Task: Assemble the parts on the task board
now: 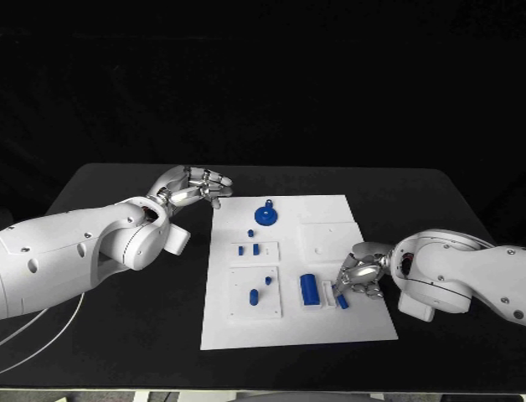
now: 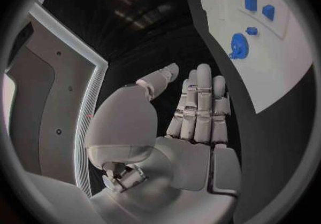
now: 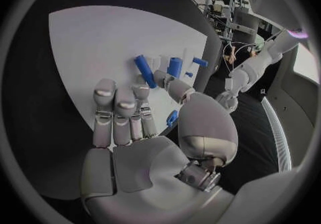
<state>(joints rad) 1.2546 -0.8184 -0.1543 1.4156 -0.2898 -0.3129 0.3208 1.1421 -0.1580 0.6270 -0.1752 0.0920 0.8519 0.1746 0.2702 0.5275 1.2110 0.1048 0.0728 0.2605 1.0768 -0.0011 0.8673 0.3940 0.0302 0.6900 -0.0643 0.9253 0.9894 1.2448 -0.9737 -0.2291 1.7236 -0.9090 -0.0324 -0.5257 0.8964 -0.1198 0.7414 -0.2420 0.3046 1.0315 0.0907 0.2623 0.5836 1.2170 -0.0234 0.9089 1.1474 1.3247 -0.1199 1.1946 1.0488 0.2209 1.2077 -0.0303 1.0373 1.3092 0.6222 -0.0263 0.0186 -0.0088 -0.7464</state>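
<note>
**Right hand over the board's near corner, left hand idle at its far edge**

The right hand (image 1: 362, 275) sits over the near right part of the task board (image 1: 336, 331), its fingers (image 3: 115, 107) held straight and close together over bare white plate. Its thumb reaches out toward a small blue part (image 1: 342, 301) lying just beside the hand; in the right wrist view a blue piece (image 3: 172, 117) shows right against the thumb's tip, but whether the hand actually pinches it cannot be told. Just past the fingertips, on the side toward the board's middle, lies a larger blue cylinder (image 1: 309, 287) in a recessed tray, with an empty white tray alongside it.

Further from this hand, toward the board's left half, two small blue parts (image 1: 265, 281) lie in a lower tray, one of them a short pin (image 1: 255, 295). Beyond those, two more small blue pieces (image 1: 247, 249) stand in a middle tray. At the far end of the board rests a round blue part (image 1: 267, 216) with a small stem.

The left hand (image 1: 198, 187) is off the board's far left corner, over the black table (image 1: 118, 335), fingers (image 2: 200, 106) extended side by side and holding nothing. The round blue part lies nearest to it, apart from its fingertips.
</note>
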